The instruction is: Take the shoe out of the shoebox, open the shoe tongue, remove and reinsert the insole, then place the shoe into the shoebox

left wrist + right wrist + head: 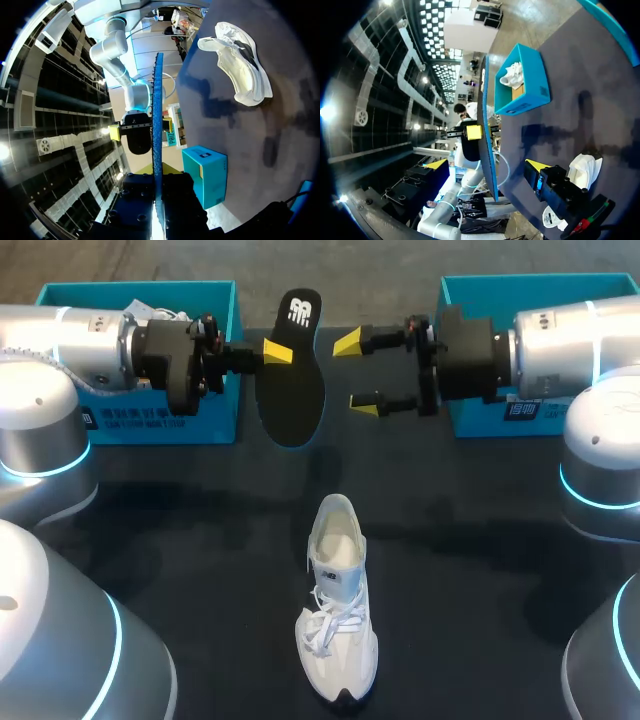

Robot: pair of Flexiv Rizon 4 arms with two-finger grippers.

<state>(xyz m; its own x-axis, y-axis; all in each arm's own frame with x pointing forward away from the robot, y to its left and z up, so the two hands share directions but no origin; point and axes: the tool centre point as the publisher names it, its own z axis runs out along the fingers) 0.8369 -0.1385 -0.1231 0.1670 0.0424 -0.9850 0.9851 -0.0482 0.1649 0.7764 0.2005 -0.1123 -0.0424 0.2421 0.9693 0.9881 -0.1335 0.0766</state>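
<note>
From above, the left gripper (282,352) comes in from the left and pinches the black insole (291,380). The insole hangs in the air over the far part of the dark table (200,540), between the two boxes, with its printed end pointing far. One yellow tip lies on the insole's left edge; the other is hidden behind it. The right gripper (357,374) comes in from the right with its fingers spread wide, just right of the insole and not touching it. The white shoe (338,610) stands on its sole in the near middle of the table, its opening toward the far side and its laces loose. The teal left box (200,425) sits far left behind the left arm. The teal right box (470,422) sits far right, largely covered by the right arm.

In the left wrist view, the insole (157,125) shows edge-on as a thin blue strip running straight ahead out of the left gripper (156,185). The right gripper (137,131) is ahead, past the insole. The shoe (240,60) lies well apart on the table (280,140), and the right box (207,175) stands beside the gripper.

In the right wrist view, the right gripper (487,165) has a yellow tip on either side of the insole (487,145), both clear of it. The left gripper (472,132) presses a yellow tip flat on the insole. Beyond it, the left box (530,95) holds a second shoe (512,75). The shoe (582,170) is partly behind one finger.
</note>
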